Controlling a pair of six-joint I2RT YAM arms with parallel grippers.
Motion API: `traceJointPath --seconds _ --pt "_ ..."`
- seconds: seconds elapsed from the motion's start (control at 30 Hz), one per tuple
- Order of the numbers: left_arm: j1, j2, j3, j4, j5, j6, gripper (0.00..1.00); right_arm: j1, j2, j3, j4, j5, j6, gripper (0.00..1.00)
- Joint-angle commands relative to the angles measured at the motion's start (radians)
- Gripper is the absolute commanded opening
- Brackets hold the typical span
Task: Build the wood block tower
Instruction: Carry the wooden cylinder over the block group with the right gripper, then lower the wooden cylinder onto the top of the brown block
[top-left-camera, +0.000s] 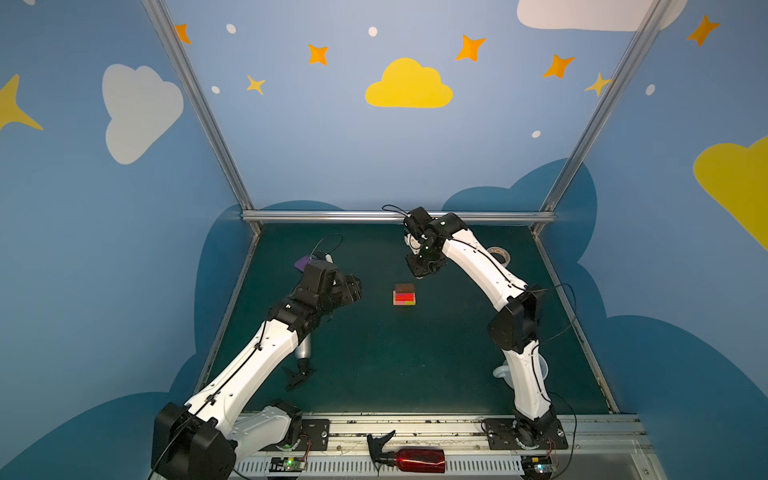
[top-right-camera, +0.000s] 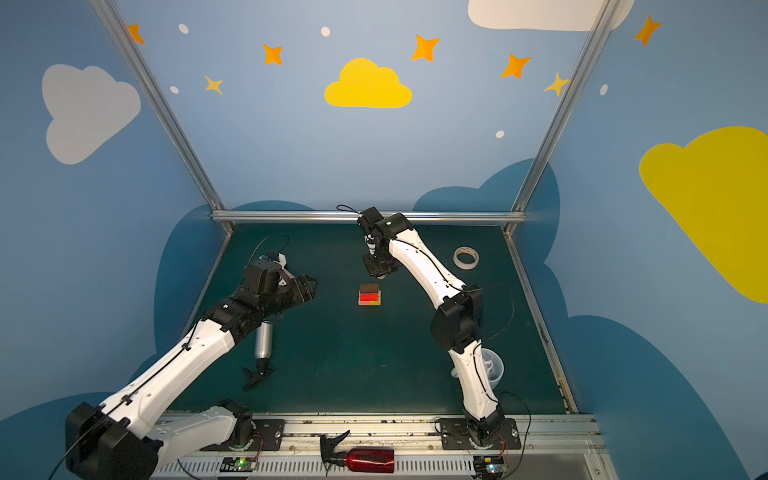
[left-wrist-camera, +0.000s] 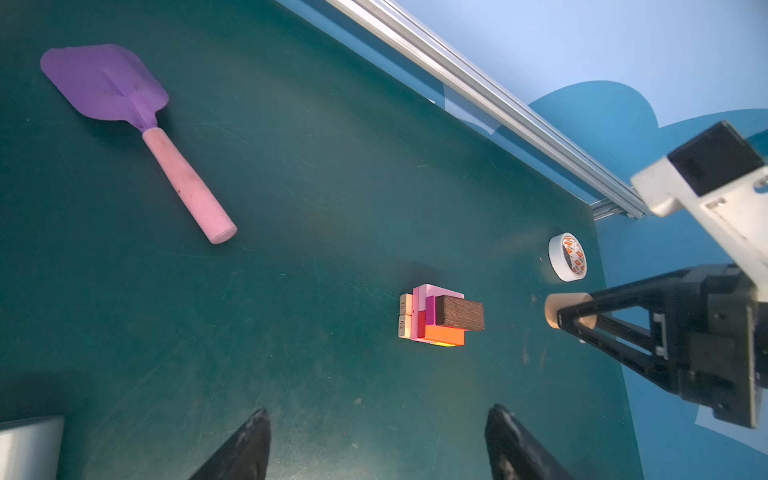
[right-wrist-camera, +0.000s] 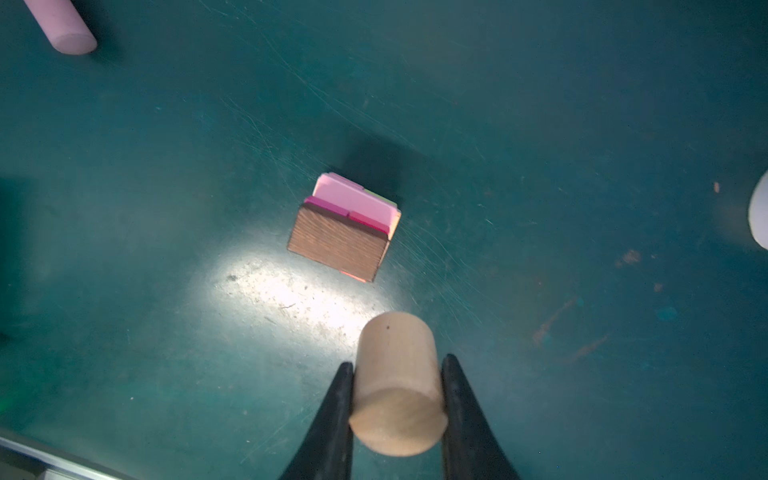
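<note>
The tower (top-left-camera: 404, 294) (top-right-camera: 369, 294) stands mid-table: a small square stack with tan at the base, pink, green, red and magenta layers, and a dark brown block (right-wrist-camera: 338, 245) (left-wrist-camera: 459, 318) on top. My right gripper (right-wrist-camera: 397, 361) (top-left-camera: 419, 272) (top-right-camera: 380, 272) hovers just behind the tower and above it, shut on a short tan cylinder (right-wrist-camera: 395, 399) (left-wrist-camera: 552, 307). The left gripper (left-wrist-camera: 379, 411) (top-left-camera: 355, 291) (top-right-camera: 311, 286) is off to the tower's left, open and empty.
A purple toy spatula (left-wrist-camera: 104, 83) (top-left-camera: 302, 262) lies at the back left. A white tape roll (top-right-camera: 466, 257) (left-wrist-camera: 567, 257) sits at the back right. A silver spray bottle (top-right-camera: 263, 340) lies under the left arm, and a clear cup (top-right-camera: 492, 365) stands by the right arm. A red bottle (top-left-camera: 415, 459) rests on the front rail.
</note>
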Motion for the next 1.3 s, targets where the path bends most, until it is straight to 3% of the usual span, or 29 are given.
traceJointPath --seconds 0.0,0.47,1.27 --pt "0.01 -0.015 -0.011 0.017 0.004 0.016 0.81 0.01 0.056 0.071 -0.069 -0.027 -0.01 0.0" --pt "0.025 -0.021 -0.018 0.009 0.013 0.033 0.81 0.033 0.187 0.172 -0.044 -0.094 0.008 0.0" --pt "0.03 -0.027 -0.033 0.025 0.038 0.03 0.81 0.04 0.239 0.19 -0.065 -0.101 0.012 0.0"
